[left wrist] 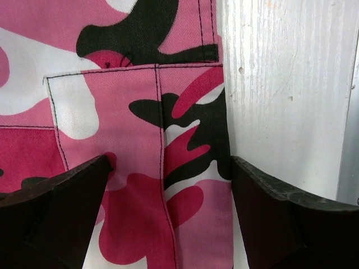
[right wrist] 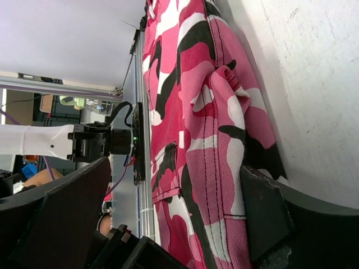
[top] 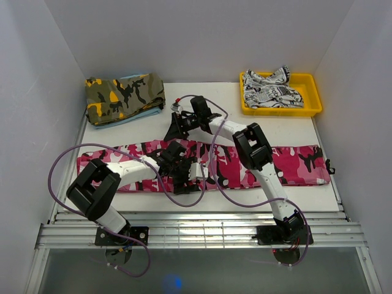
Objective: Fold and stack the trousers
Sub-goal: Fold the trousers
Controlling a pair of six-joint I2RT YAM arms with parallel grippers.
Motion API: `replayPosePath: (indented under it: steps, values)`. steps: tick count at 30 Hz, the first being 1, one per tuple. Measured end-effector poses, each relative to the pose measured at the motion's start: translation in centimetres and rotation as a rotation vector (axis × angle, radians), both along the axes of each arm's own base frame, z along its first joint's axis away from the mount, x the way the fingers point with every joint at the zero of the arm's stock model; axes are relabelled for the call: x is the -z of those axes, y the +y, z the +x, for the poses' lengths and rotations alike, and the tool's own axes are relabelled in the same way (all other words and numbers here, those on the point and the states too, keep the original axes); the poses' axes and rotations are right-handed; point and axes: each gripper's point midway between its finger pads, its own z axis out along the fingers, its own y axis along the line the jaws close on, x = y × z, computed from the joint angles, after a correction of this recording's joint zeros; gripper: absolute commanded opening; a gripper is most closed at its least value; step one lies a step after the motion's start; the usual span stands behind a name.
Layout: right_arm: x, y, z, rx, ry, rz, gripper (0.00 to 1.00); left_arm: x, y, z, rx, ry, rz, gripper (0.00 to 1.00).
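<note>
White table [top: 288, 131]. Long pink, white and black camouflage cloth trousers [top: 294, 165] lie flat beneath both claws. Left gripper [left wrist: 168, 162] gapes wide over the pocket edge, holding nothing. Right gripper [right wrist: 176, 168] does likewise, straddling a rucked edge. The cloth looks light and limp, so pinch it at the seams.

Bright, flat overhead light, white walls [top: 184, 37] bouncing it; just soft faint shadows under the arms [top: 257, 153] on the desk [top: 275, 131]. Blurry blue glare spot [top: 173, 283] low at the near edge. Wrist views sharp on trousers [left wrist: 140, 140] weave; left claw [left wrist: 169, 168] and right claw [right wrist: 175, 168] fingers dark, underexposed, slightly soft.
</note>
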Motion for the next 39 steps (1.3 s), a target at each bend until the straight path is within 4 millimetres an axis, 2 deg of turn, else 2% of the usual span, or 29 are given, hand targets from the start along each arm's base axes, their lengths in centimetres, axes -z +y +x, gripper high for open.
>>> replayPosePath:
  steps: [5, 10, 16, 31, 39]
  values:
    - [-0.4, 0.2, -0.1, -0.009, -0.008, 0.011, 0.90, 0.0, -0.3, 0.0, -0.001, -0.001, -0.024, 0.98]
    - [-0.3, 1.3, -0.3, -0.018, -0.042, 0.010, 0.90, 0.0, -0.5, 0.0, 0.000, -0.003, -0.035, 0.98]
    - [2.7, 2.5, -1.1, -0.027, -0.021, -0.029, 0.90, -0.1, -0.7, 0.0, 0.004, -0.004, -0.045, 0.98]
    - [1.5, 5.2, 0.2, -0.017, -0.024, 0.123, 0.90, 0.0, -1.3, 0.0, 0.011, 0.011, -0.071, 0.98]
    - [0.3, 5.8, 2.0, 0.015, -0.091, 0.200, 0.92, 0.0, -1.4, -0.1, 0.005, 0.015, -0.082, 0.98]
